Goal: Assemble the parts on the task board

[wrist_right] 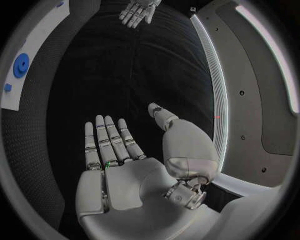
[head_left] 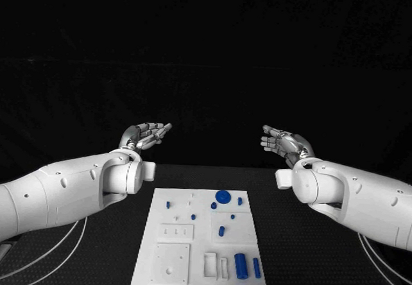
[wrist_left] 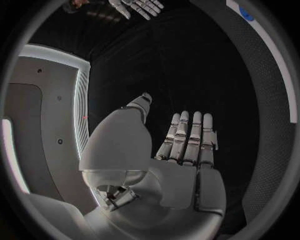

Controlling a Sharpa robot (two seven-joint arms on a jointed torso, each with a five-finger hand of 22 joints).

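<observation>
The left hand (head_left: 143,136) is up in the air with its fingers out flat, holding nothing. The right hand (head_left: 285,144) is up too, wide and empty. The white board (head_left: 200,245) lies on the black table (head_left: 311,251), nearer than both hands and between the arms. Small blue parts (head_left: 222,197) rest on it, touched by neither hand.

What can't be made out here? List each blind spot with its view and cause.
- White task board, head view: near end cut off by the picture's bottom edge.
- Small blue parts such as the round blue disc: too small to tell shapes or seating.
- Board in the left wrist view: a strip at the circle's rim.
- Left hand and right hand: empty, fingers spread.
</observation>
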